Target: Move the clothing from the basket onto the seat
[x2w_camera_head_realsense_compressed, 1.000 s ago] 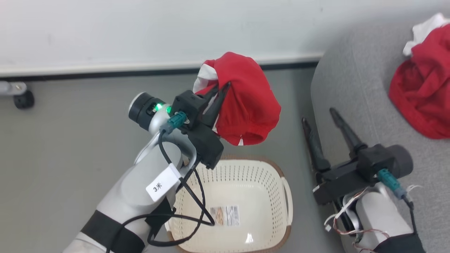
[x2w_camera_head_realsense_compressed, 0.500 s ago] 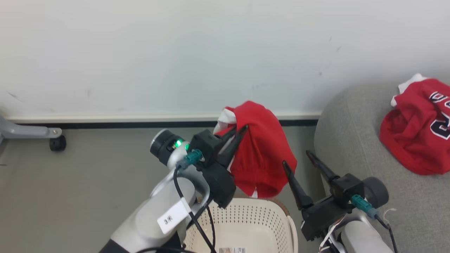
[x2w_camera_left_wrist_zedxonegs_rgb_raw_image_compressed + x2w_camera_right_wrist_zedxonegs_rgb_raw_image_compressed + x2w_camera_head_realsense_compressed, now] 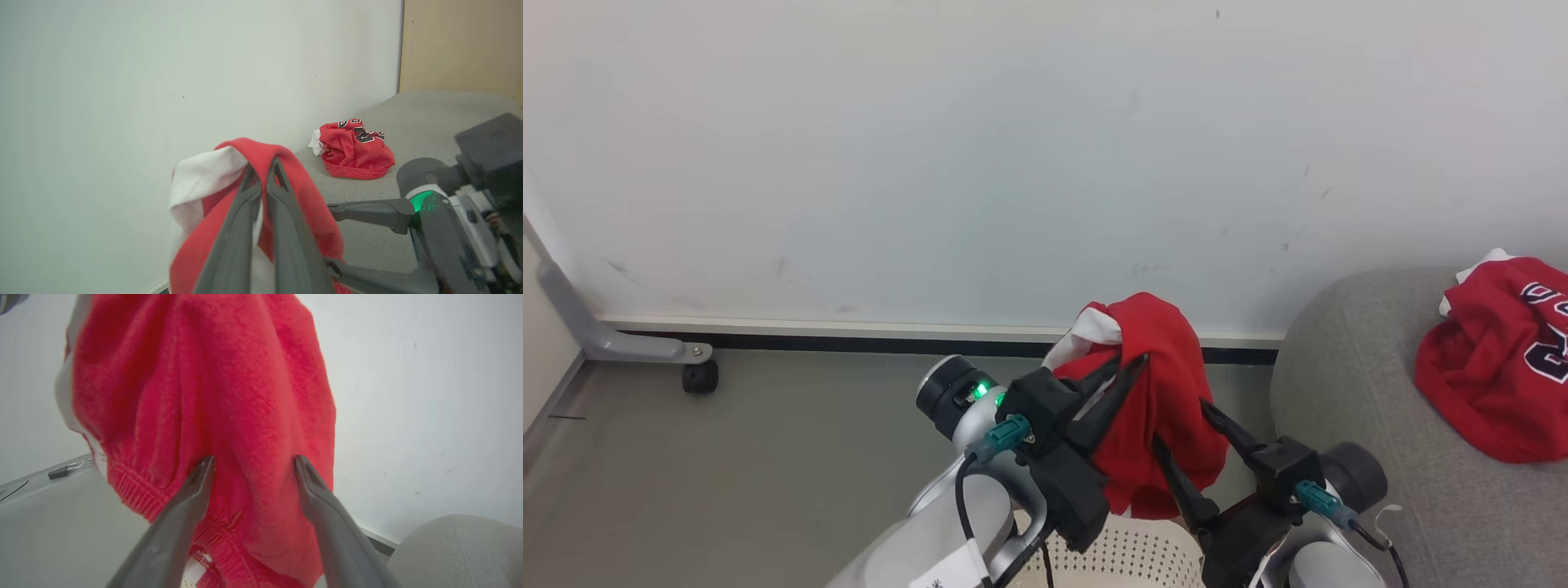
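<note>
Got the left claw pinched shut on the red piece, fingers together, cloth draped over the tips and hanging down past them. Got the right claw spread wide just to the right and a bit lower, tips up against the hanging cloth, maybe touching, not closed on anything. Straight below both: the basket, just a sliver of cream wall at the near edge of the head view. Off to the right: the seat, with the jersey already lying on it, well apart from both claws. So, basically a matter of going right. Hanging long-axis vertical, so probably worth keeping height to clear the seat's rounded edge. Nearer to the seat: the right arm, but not the one holding. Left forearm raised, wrist cocked, fingers pointing up and toward the far wall. Right arm tucked alongside, fingers angled up-left into the cloth. Guessing a hand-off or a straight swing over; can't call it.
</note>
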Robot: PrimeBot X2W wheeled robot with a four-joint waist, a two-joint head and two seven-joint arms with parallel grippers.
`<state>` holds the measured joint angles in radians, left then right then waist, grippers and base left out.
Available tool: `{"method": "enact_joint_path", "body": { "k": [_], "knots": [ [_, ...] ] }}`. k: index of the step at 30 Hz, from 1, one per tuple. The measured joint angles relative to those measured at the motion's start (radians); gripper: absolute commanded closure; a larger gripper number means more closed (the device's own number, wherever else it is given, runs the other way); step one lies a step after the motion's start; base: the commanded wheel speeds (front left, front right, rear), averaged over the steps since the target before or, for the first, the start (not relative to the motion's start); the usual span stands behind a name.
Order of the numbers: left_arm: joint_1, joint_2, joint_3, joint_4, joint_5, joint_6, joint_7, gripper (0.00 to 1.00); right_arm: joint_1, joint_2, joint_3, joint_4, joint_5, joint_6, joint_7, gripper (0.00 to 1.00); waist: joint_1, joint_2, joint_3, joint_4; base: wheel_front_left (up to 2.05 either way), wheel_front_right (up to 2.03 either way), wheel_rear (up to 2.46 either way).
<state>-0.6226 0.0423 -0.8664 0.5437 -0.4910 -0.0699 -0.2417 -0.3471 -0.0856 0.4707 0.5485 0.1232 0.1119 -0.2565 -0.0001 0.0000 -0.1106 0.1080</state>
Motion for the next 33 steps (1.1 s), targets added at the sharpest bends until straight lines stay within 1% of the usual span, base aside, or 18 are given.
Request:
{"method": "enact_joint_path", "body": {
  "k": [3,4,5,6,7,14,16,17,18,19,27,33],
  "knots": [
    [0.016,0.001,-0.007,-0.026,0.000,0.001,0.004,1.00,-0.013,0.000,0.012,0.016,0.000,0.003,0.000,0.00,0.0000,0.0000,-0.004,0.005,0.00,0.00,0.00],
    [0.020,0.002,-0.009,-0.034,0.000,0.001,0.011,1.00,-0.016,0.001,0.015,0.019,0.000,0.003,0.000,0.13,0.0001,0.0000,-0.004,0.006,0.00,0.00,0.00],
    [0.023,0.002,-0.010,-0.041,0.000,0.007,0.013,1.00,-0.018,0.001,0.018,0.022,0.000,0.004,0.000,0.55,0.0001,0.0000,-0.003,0.006,0.00,0.00,0.00],
    [0.025,0.002,-0.011,-0.047,0.000,0.009,0.015,1.00,-0.019,0.001,0.021,0.026,0.000,0.004,0.000,0.67,0.0002,0.0000,-0.002,0.006,0.00,0.00,0.00],
    [0.028,0.004,-0.012,-0.053,0.000,0.009,0.020,1.00,-0.023,0.001,0.025,0.030,0.000,0.007,0.000,1.00,0.0002,0.0000,-0.001,0.006,0.00,0.00,0.00],
    [0.061,0.036,-0.003,-0.086,-0.006,0.028,0.032,1.00,-0.059,0.000,0.038,0.037,0.001,0.011,0.000,1.00,0.0002,0.0000,0.008,-0.008,0.00,0.00,0.00],
    [0.073,0.042,0.010,-0.093,-0.012,0.041,0.035,1.00,-0.059,-0.003,0.037,0.037,0.001,0.011,0.000,1.00,0.0002,0.0000,0.011,-0.016,0.00,0.00,0.00],
    [0.078,0.043,0.016,-0.094,-0.016,0.045,0.035,0.68,-0.060,-0.007,0.037,0.036,0.001,0.011,0.000,1.00,0.0002,0.0000,0.013,-0.020,0.00,0.00,0.00],
    [0.083,0.045,0.021,-0.096,-0.019,0.050,0.035,0.44,-0.060,-0.012,0.037,0.036,0.001,0.012,0.000,1.00,0.0001,0.0001,0.015,-0.025,0.00,0.00,0.00],
    [0.088,0.048,0.028,-0.098,-0.019,0.057,0.034,0.00,-0.062,-0.017,0.035,0.036,0.001,0.012,0.000,1.00,0.0002,0.0000,0.016,-0.031,0.00,0.00,0.00],
    [0.135,0.059,0.054,-0.105,-0.054,0.087,0.027,0.00,-0.079,-0.075,-0.006,0.001,0.010,0.012,0.000,1.00,0.0002,0.0000,0.030,-0.084,0.00,0.00,0.00],
    [0.166,0.060,0.058,-0.119,-0.058,0.096,0.023,0.00,-0.077,-0.124,-0.042,-0.039,0.010,0.009,0.000,1.00,0.0002,0.0001,0.039,-0.138,0.00,0.00,0.00]
  ]
}}
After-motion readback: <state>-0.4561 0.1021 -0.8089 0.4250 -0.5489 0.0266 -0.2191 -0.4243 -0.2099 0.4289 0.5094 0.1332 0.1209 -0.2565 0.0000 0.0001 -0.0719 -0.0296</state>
